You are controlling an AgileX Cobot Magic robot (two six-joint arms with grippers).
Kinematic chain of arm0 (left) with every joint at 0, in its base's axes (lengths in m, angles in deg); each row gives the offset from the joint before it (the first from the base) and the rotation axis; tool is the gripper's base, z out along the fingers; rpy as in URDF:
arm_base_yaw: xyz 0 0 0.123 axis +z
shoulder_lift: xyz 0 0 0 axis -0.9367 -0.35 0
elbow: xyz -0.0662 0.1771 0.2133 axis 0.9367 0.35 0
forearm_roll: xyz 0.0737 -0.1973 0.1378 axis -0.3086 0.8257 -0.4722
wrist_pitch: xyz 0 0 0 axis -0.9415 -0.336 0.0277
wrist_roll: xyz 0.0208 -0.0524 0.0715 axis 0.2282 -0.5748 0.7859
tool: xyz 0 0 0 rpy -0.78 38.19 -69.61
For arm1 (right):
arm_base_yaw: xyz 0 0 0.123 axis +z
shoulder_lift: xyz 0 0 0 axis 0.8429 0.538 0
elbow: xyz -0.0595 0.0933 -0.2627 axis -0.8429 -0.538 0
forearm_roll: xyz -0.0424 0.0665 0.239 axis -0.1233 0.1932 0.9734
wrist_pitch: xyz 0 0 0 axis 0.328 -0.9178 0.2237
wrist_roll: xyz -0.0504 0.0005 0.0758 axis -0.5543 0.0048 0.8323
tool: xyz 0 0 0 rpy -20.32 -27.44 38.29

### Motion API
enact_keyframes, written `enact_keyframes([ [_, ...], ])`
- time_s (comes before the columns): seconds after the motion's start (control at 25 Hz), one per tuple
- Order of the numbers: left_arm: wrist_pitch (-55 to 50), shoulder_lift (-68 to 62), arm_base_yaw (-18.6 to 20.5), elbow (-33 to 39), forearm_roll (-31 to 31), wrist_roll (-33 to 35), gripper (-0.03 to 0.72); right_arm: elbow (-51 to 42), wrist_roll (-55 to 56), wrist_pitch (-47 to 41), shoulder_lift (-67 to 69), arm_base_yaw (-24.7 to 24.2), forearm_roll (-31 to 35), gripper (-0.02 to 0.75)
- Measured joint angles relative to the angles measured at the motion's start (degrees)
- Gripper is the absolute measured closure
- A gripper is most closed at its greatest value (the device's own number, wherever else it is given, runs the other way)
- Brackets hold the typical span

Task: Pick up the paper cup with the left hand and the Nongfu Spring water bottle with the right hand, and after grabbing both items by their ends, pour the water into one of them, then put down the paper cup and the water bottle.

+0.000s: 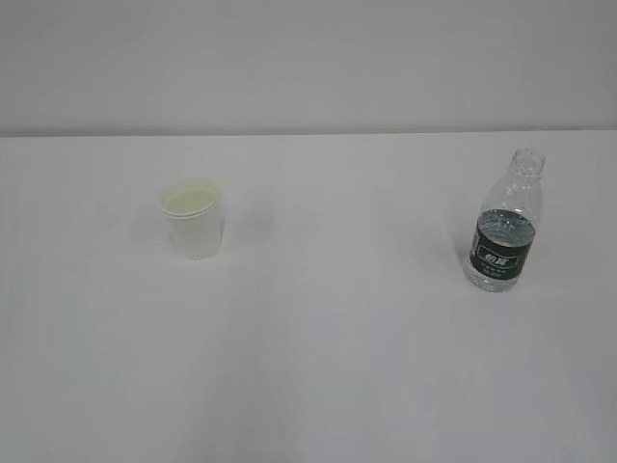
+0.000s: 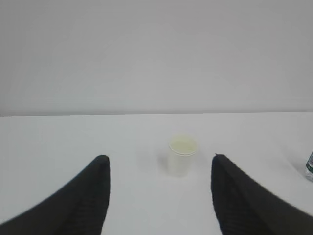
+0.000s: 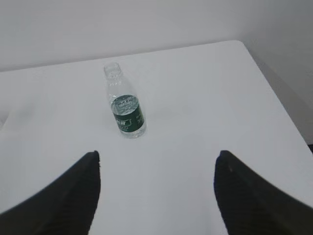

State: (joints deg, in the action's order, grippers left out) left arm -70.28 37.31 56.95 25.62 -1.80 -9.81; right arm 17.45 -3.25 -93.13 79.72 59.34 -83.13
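The paper cup (image 1: 194, 218) stands upright on the left of the white table (image 1: 328, 367), cream-white with a rolled rim. The Nongfu Spring water bottle (image 1: 504, 224) stands upright on the right, capless, clear with a dark green label, and water fills its lower part. Neither arm shows in the exterior view. My left gripper (image 2: 159, 159) is open, its black fingers wide apart, and the cup (image 2: 182, 156) sits beyond them, apart from both. My right gripper (image 3: 157, 154) is open too, with the bottle (image 3: 125, 108) farther off and left of the gap's middle.
A pale wall rises behind the table's far edge (image 1: 308, 134). The right wrist view shows the table's right edge and rounded far corner (image 3: 244, 46), with darker floor beyond. A bit of the bottle (image 2: 309, 169) peeks in at the right border of the left wrist view.
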Motion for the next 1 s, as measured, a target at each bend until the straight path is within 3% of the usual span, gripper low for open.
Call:
enact_keyframes([
  [0.28, -11.5, 3.2, 0.0, -0.8, 0.3, 0.4, 0.228, 3.4, -2.2, -7.4, -2.7, 0.0, 1.2, 0.202],
  [1.0, -18.5, 3.2, 0.0, 2.0, 1.2, 2.4, 0.228, 1.0, -7.5, -8.6, -5.9, 0.0, 0.0, 0.203],
])
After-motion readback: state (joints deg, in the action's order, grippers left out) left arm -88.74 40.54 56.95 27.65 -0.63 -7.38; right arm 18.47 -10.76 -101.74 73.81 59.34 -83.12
